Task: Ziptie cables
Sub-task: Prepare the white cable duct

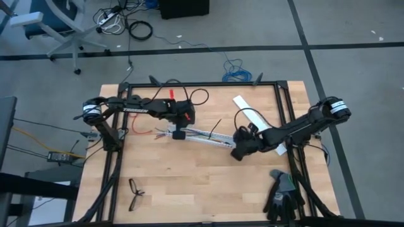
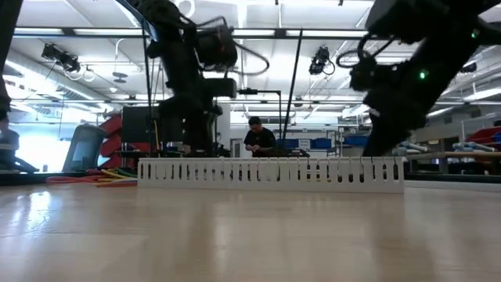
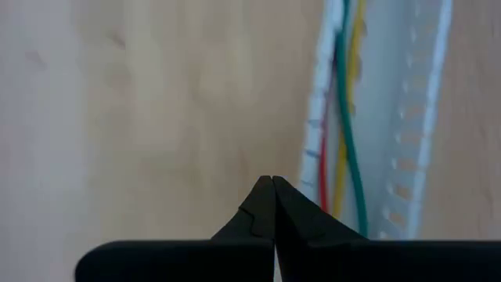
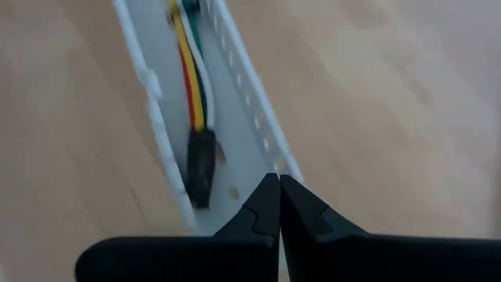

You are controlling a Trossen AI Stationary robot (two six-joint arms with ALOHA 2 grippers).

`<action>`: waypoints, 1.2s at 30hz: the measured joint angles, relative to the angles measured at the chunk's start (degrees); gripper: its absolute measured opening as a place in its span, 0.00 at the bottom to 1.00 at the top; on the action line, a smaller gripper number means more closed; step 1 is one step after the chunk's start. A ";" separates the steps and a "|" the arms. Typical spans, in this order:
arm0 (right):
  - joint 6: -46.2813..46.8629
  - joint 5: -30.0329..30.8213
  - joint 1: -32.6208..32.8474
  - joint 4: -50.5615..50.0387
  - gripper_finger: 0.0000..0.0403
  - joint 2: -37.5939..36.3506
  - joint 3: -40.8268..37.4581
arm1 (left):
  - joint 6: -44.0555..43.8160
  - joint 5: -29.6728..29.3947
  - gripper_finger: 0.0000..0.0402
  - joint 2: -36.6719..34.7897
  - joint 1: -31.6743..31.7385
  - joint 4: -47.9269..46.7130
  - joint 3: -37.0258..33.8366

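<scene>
Two closed, empty end effectors, left (image 3: pixel 272 182) and right (image 4: pixel 279 178), over cables (image 4: pixel 194 86) inside the white slotted strip (image 2: pixel 270 174).

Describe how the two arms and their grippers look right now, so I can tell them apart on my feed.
Both arms are dark, nearly black, jointed links with black cables looped along them. Each carries a white band with dark marks near its base. The left arm has white lettering on one link and a red patch near the wrist. The left gripper and right gripper look alike: two black, pointed fingers tapering to a tip.
</scene>
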 joint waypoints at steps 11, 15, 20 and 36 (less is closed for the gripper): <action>-8.53 -13.06 -8.17 1.78 0.00 -8.67 0.00 | 1.17 5.16 0.00 -1.19 -2.33 1.53 0.09; -13.10 -13.66 -10.00 3.50 0.00 -9.22 0.00 | 1.09 0.46 0.00 -1.85 -3.88 1.58 0.07; -15.83 -13.70 -11.07 5.44 0.00 -9.85 0.00 | 0.38 -2.46 0.03 -2.11 -4.17 2.27 0.07; -17.64 -16.20 -12.02 9.79 0.00 -6.52 0.02 | 0.01 -4.11 0.36 -2.00 -4.24 5.02 0.08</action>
